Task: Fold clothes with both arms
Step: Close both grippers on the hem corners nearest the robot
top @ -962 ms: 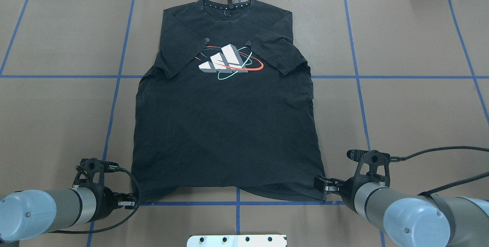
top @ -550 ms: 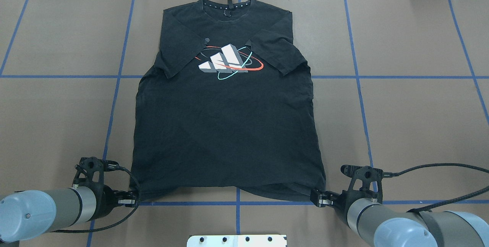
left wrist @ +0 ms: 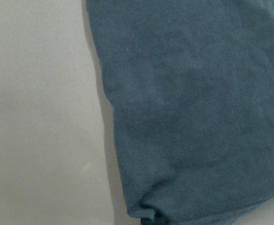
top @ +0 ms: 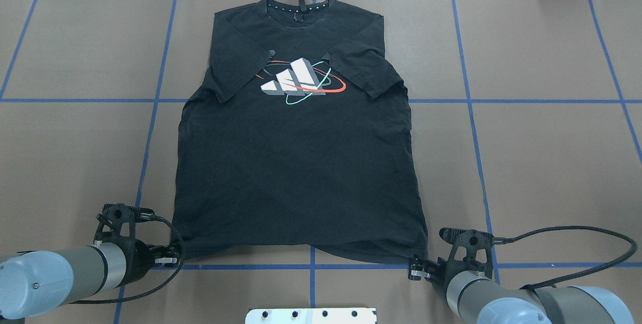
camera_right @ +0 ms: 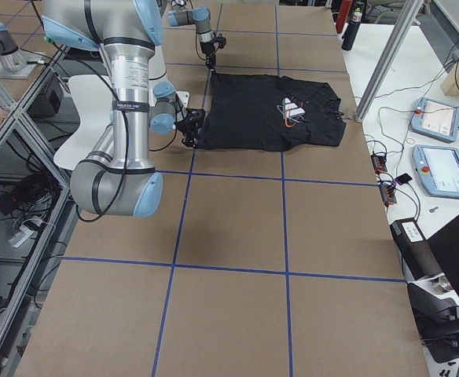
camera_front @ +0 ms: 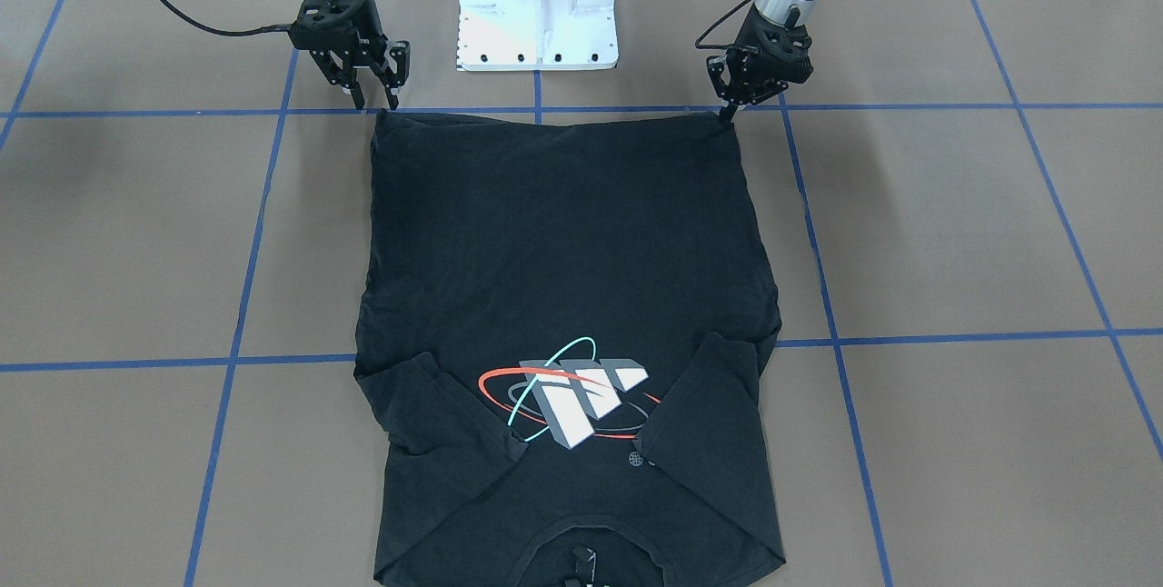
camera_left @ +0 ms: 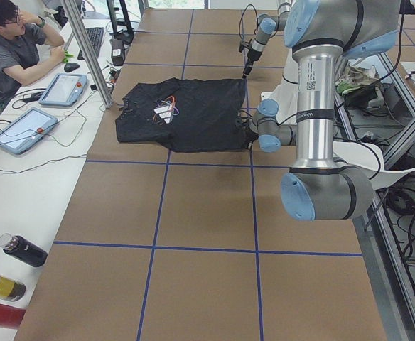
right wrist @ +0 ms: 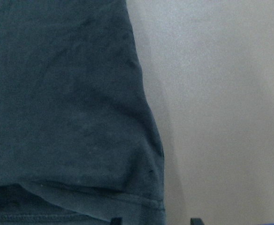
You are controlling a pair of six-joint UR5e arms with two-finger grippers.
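The black T-shirt (top: 296,163) lies flat on the brown table, collar at the far edge, both sleeves folded in over the print (top: 301,82). My left gripper (top: 175,258) is at the hem's near left corner; in the front view (camera_front: 728,111) its jaws look closed on that corner, and the left wrist view shows the cloth (left wrist: 184,117) bunched at the bottom. My right gripper (top: 413,270) is open at the hem's near right corner (right wrist: 158,206); in the front view (camera_front: 373,102) its fingers stand apart just off the hem.
The white mounting block (camera_front: 538,5) stands between the arms at the near edge. Blue tape lines (top: 471,101) cross the table. An operator (camera_left: 12,42) with tablets sits beyond the far edge, and bottles (camera_left: 23,250) lie on the side bench.
My right gripper has moved back toward the robot and slightly left, from beside the hem to the corner's near side. My left gripper has barely moved.
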